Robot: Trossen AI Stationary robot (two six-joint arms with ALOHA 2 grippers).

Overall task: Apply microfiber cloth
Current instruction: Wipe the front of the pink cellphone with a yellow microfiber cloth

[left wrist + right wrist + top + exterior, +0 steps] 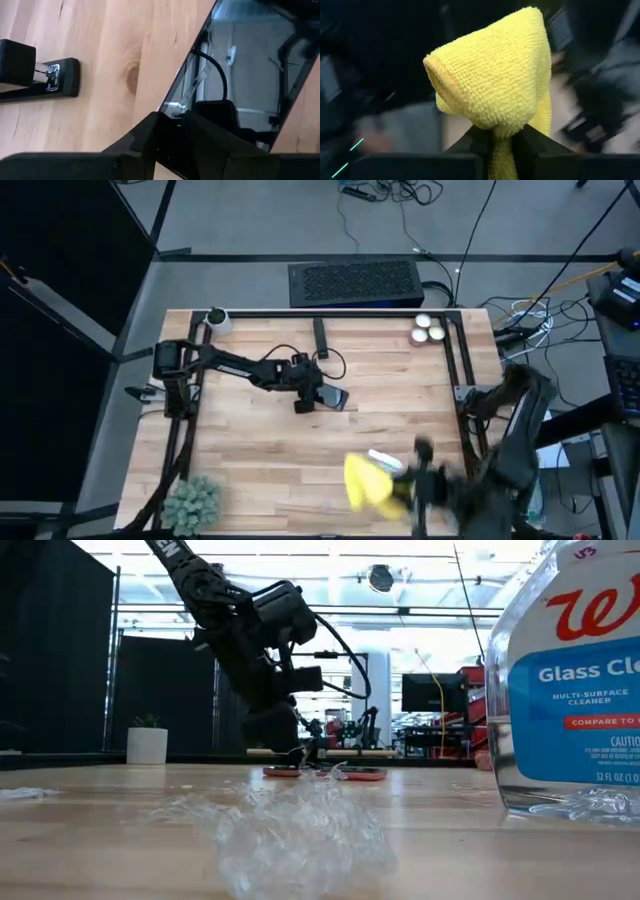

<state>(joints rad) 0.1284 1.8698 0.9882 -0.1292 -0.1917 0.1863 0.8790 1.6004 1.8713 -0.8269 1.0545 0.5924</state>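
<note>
I'm clamping the cloth [502, 80] in the right gripper [502, 142], lower right, carrying it bunched up toward the phone [332, 397] the left gripper [305, 402] is pinning.

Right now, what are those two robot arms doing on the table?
The right gripper is pinching a fluffy bright yellow microfiber cloth and carrying it above the wooden table's near edge. The left gripper is down at a flat black phone in the middle. The cloth hasn't reached the phone yet.
</note>
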